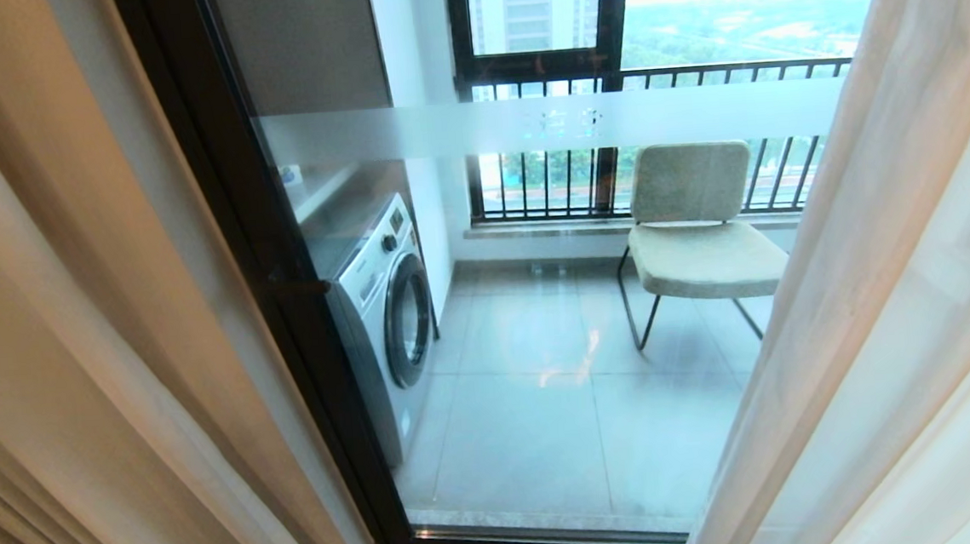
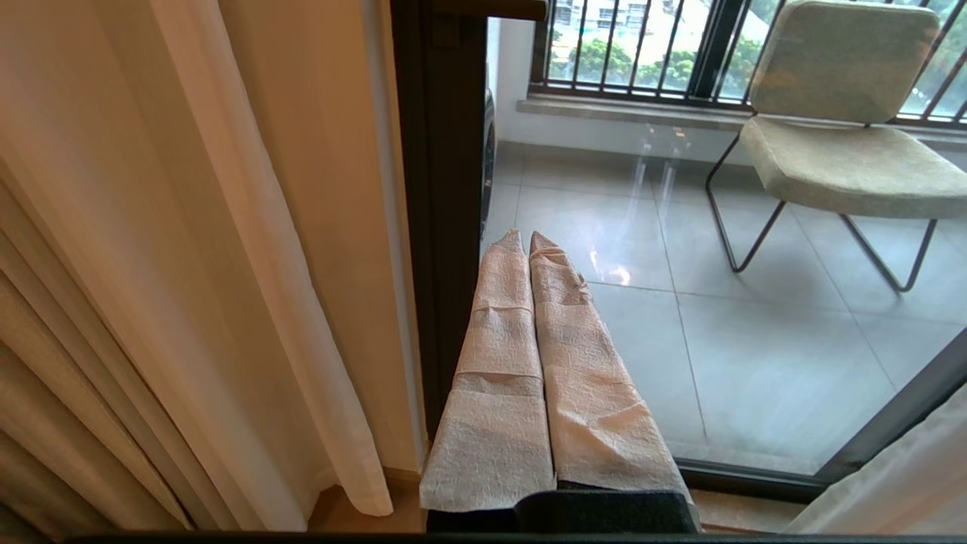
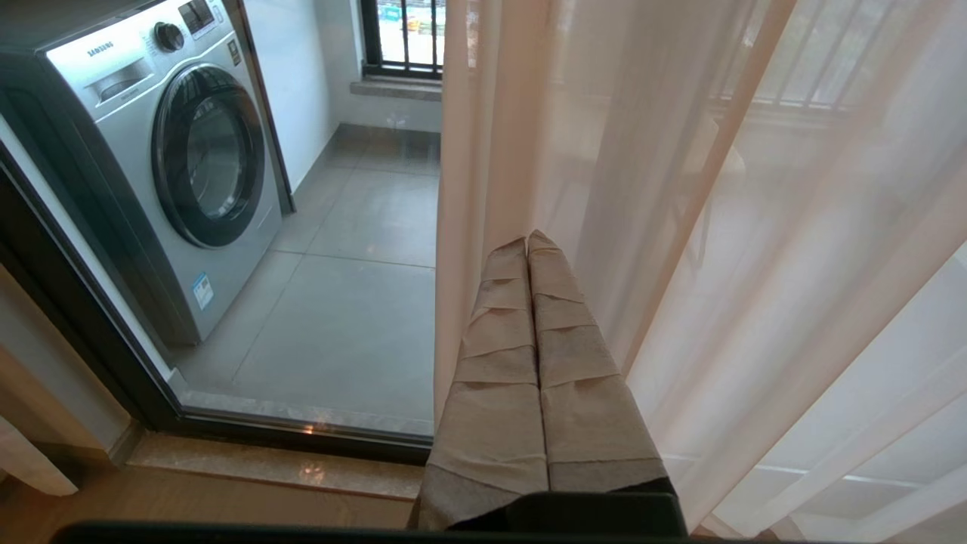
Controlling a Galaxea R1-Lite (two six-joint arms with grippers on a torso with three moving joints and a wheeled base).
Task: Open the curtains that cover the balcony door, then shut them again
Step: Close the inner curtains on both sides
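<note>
Curtains (image 1: 895,277) parted, balcony door (image 1: 541,345) exposed, left pincer (image 2: 529,240) and right pincer (image 3: 527,240) clenched, empty

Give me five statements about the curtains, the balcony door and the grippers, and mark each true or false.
1. The curtains hang parted, leaving the balcony door glass showing between them. True.
2. A washing machine stands behind the glass. True.
3. The left gripper grips a fold of curtain. False: its wrapped fingers are shut on nothing.
4. The chair on the balcony lies tipped over. False: it stands upright.
5. The right gripper is shut, next to the sheer curtain. True.
</note>
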